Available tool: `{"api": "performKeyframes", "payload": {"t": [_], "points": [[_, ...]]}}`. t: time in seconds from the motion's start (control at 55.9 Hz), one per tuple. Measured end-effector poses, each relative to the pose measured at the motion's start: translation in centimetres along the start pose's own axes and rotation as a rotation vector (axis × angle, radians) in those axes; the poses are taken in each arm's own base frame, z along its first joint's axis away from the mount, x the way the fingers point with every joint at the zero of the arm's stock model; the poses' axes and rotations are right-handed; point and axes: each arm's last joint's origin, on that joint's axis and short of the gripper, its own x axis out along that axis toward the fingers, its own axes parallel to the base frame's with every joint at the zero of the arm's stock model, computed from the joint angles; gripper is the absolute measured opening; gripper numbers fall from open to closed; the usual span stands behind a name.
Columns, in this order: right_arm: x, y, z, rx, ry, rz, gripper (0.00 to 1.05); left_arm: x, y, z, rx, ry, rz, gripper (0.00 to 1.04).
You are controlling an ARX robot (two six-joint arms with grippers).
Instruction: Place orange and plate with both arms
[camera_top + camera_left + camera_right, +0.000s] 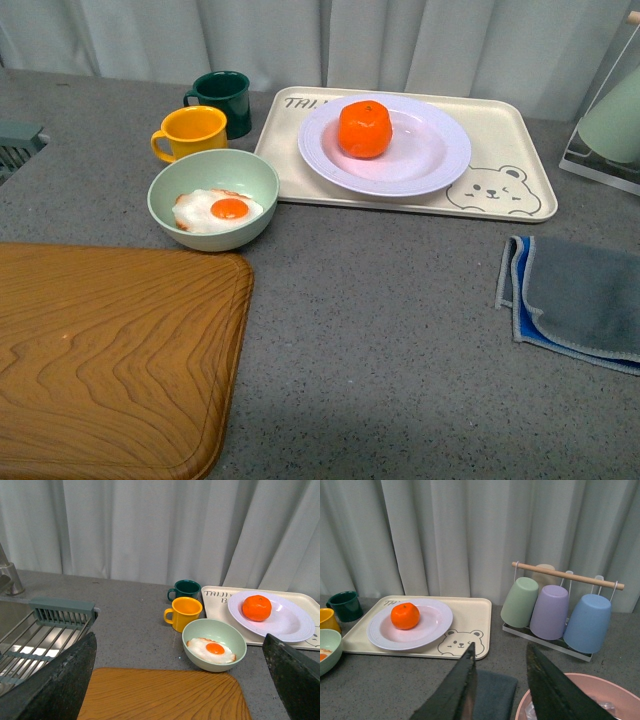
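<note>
Orange (365,129) resting on the white plate (430,150), itself on the bear tray (500,120). Well beyond both pincers, neither touching. Left gripper (180,680) released, fingers spread wide over the cutting board (165,695). Right gripper (500,685) released too, above the grey cloth (492,692).

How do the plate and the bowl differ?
The plate is white, wide and shallow; the bowl is pale green, narrower and deeper. The plate sits on the tray; the bowl stands on the counter beside it. The plate holds the orange; the bowl holds a fried egg. Both are round, upright and untouched by a gripper.
</note>
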Motion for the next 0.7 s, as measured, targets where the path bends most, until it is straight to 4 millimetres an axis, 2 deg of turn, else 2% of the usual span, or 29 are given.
{"api": "performKeyframes", "payload": {"t": [0.358,0.393,0.465,0.697], "points": [[0.0,0.0,0.0,0.0,0.0,0.0,0.94,0.0,0.0,0.0,0.0,0.0,0.0,0.98],[0.0,0.0,0.0,0.002,0.0,0.0,0.97,0.0,0.0,0.0,0.0,0.0,0.0,0.98],[0.0,0.0,0.0,0.001,0.0,0.0,0.94,0.0,0.0,0.0,0.0,0.0,0.0,0.98],[0.0,0.0,0.0,0.001,0.0,0.0,0.95,0.0,0.0,0.0,0.0,0.0,0.0,0.98]]}}
